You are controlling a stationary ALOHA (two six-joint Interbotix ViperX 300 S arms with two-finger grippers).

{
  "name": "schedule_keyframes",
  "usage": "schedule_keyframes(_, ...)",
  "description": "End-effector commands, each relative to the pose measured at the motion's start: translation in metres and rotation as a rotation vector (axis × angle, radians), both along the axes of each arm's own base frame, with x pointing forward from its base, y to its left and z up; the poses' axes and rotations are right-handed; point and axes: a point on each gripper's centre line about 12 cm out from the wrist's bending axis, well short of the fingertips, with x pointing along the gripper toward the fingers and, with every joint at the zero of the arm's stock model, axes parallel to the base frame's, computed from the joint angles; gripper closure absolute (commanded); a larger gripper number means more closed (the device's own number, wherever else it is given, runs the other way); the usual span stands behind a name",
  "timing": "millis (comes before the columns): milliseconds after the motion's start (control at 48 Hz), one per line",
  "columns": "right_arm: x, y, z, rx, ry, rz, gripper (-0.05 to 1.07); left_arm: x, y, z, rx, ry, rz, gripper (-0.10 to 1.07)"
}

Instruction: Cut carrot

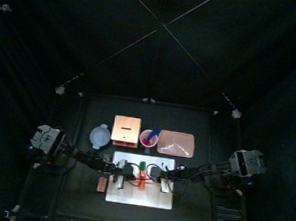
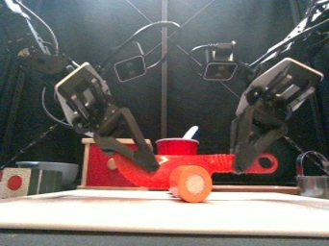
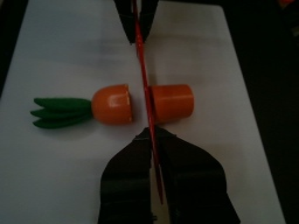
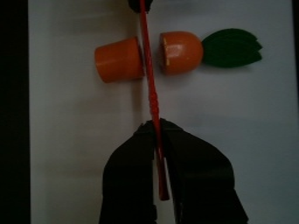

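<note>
Carrot [image 3: 142,102] halves apart in wrist views

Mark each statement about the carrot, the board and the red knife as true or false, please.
1. The carrot lies in two pieces. True.
2. The red knife stands in the gap between the pieces. True.
3. The carrot rests on a black plate. False: it rests on the white board.
4. The green top is on both pieces. False: only one piece has it.
5. The left gripper holds the carrot. False: it is shut on the red knife.
</note>
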Motion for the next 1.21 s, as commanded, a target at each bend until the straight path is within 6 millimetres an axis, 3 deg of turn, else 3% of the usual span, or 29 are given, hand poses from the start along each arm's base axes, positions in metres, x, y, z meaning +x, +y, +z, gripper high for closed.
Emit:
schedule_keyframes(0, -0.001, -0.002, 0.022, 0.002, -0.045, -0.007, 0.70, 0.003, -0.004, 0.029, 0.009, -0.095, -0.033, 0.58)
schedule_keyframes(188, -0.011, -0.003, 0.044, -0.004, -0.057, -0.013, 0.70, 0.004, 0.000, 0.057, 0.024, -0.190, -0.049, 0.56)
schedule_keyframes(292, -0.018, -0.004, 0.053, -0.007, -0.052, -0.019, 0.70, 0.005, 0.002, 0.066, 0.025, -0.236, -0.047, 0.49)
schedule_keyframes(458, -0.029, -0.005, 0.061, 0.003, -0.044, -0.035, 0.70, 0.007, 0.005, 0.071, 0.020, -0.309, -0.037, 0.25)
schedule_keyframes(646, -0.048, -0.001, 0.054, 0.095, 0.022, -0.089, 0.70, 0.003, 0.007, 0.076, 0.012, -0.390, -0.030, 0.03)
schedule_keyframes(875, -0.088, 0.010, 0.043, 0.355, 0.205, -0.239, 0.70, -0.003, 0.009, 0.071, 0.025, -0.435, -0.012, 0.02)
schedule_keyframes(1188, -0.124, 0.009, 0.055, 0.628, 0.168, -0.479, 0.70, -0.008, 0.007, 0.064, 0.080, -0.425, 0.003, 0.02)
